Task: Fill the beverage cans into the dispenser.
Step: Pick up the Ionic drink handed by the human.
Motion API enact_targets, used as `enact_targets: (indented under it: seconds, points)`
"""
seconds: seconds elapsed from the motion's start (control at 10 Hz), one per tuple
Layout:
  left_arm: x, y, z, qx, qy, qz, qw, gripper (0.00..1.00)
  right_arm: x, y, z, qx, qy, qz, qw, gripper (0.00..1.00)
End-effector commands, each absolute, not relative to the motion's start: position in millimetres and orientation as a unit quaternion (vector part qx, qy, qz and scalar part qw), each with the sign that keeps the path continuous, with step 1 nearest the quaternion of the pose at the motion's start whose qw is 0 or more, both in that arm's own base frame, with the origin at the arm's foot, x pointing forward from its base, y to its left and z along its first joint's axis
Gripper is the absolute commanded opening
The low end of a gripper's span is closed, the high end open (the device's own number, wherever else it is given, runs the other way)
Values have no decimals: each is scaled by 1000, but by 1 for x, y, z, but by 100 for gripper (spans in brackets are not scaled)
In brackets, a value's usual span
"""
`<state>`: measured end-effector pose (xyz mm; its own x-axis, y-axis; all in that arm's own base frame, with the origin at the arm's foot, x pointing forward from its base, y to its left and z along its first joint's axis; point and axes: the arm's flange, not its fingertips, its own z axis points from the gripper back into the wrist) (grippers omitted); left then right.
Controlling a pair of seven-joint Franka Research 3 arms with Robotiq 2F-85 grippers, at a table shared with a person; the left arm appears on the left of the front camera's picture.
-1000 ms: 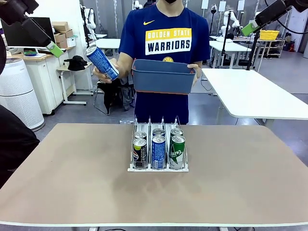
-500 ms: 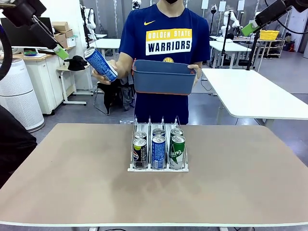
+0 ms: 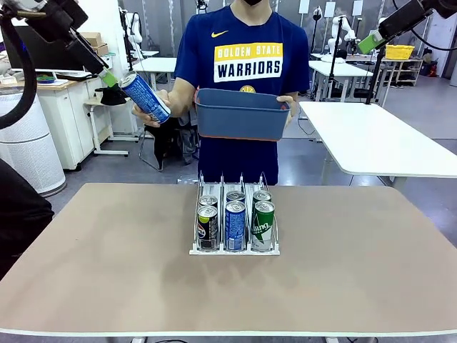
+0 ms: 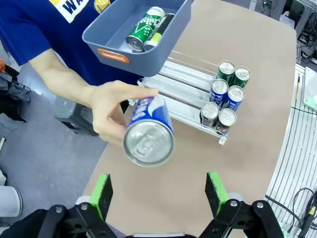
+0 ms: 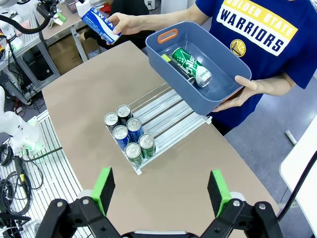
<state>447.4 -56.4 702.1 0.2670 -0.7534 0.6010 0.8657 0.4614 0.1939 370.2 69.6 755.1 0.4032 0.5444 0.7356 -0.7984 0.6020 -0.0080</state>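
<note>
Blue aluminium is the business here: the person's hand (image 4: 110,113) holds a blue can (image 4: 148,136) tilted out beyond the far side of the table (image 3: 107,271), with its silver top facing the left gripper (image 4: 159,191). The gripper's green pads (image 4: 103,191) are spread wide, 1 on each side of the can's line, and neither touches it.

This looks like a handover. To do it well, I'd advance along the can's axis until the pads flank the body below the rim, clear of the person's fingers. Then I'd close squarely across the wall so the can cannot swivel.

The right gripper (image 5: 161,191) hangs high, jaws spread and empty. The dispenser (image 5: 173,119) sits mid-table with 6 cans (image 3: 235,223), 2 per lane at the robot's end; the far stretches are free. The bin (image 3: 243,118) in the person's other hand carries a green can (image 5: 190,66) and another beside it.
</note>
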Motion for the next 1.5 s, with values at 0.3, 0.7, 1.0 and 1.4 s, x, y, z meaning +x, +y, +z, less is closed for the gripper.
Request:
enact_targets:
  seconds: [0.3,0.7,1.0,1.4]
  points:
    - [442,-56,703,-87,-318,-513,792,100,370,69,755,176,-361,410,819,100]
    - [457,-53,697,-108,-327,-541,767,100,370,69,755,176,-361,410,819,100]
    - [467,-55,689,-85,-338,-559,752,100,370,69,755,176,-361,410,819,100]
    - [479,-58,680,-106,-347,-570,737,100,370,69,755,176,-361,410,819,100]
